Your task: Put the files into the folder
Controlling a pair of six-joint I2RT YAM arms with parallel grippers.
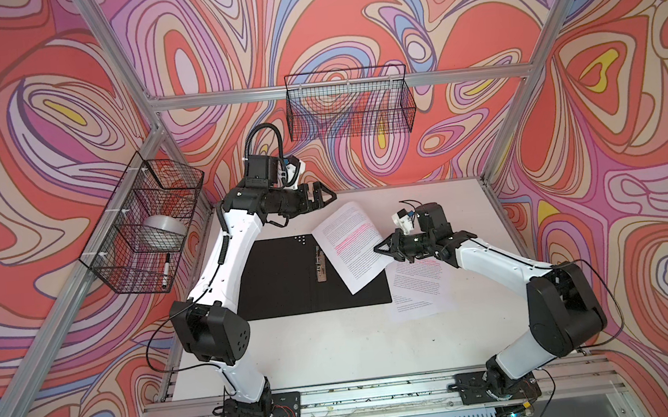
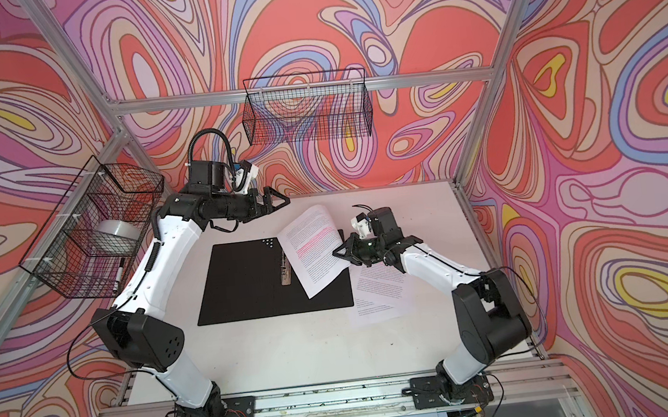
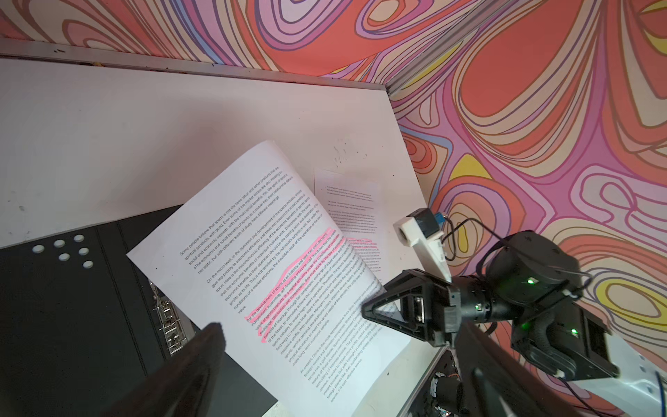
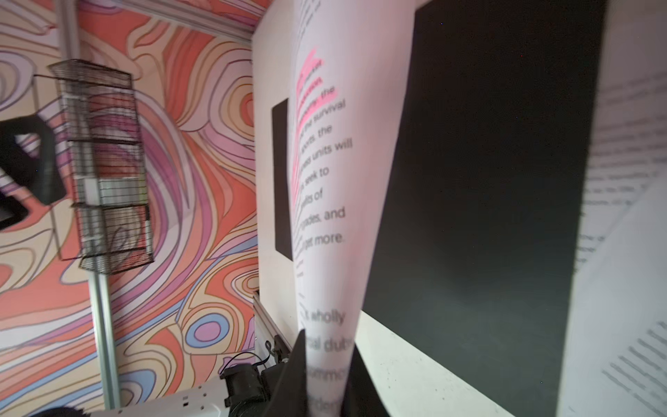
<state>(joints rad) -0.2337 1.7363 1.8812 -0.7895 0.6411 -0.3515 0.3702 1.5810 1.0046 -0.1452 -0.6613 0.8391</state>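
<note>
In both top views the flat folder (image 1: 276, 282) (image 2: 243, 285) lies open on the white table (image 1: 337, 343), black inside up, with its metal spine clip (image 1: 321, 263) down the middle. The right gripper (image 1: 382, 250) is clamped on one edge of the pink-highlighted sheet (image 1: 352, 245) of white printed paper. The paper is raised and curled over the folder's right half. Its lower corner seems to rest on the black surface, though that is hard to judge. More white printed sheets (image 1: 419, 289) lie flat on the table just beside the folder's right edge, partly under the right arm. The left gripper (image 1: 329, 196) hangs beyond the folder's far edge with its jaws spread wide, apart from the paper. A compartmented wire basket (image 1: 146, 223) on the left wall holds a grey tape roll (image 1: 163, 230) and a marker pen (image 1: 166, 271). A long wire basket (image 1: 349, 103) hangs on the back wall. In the left wrist view the pink-highlighted sheet (image 3: 274, 260) hides part of the sheets (image 3: 346, 202) behind it. Its edge runs just beside the clip (image 3: 169, 325), and a blurred dark finger (image 3: 195, 361) crosses the foreground. In the right wrist view two dark fingers (image 4: 294, 364) squeeze the paper's edge. The page (image 4: 325, 180) rises in a curve before the folder (image 4: 487, 162), its text blurred.
</note>
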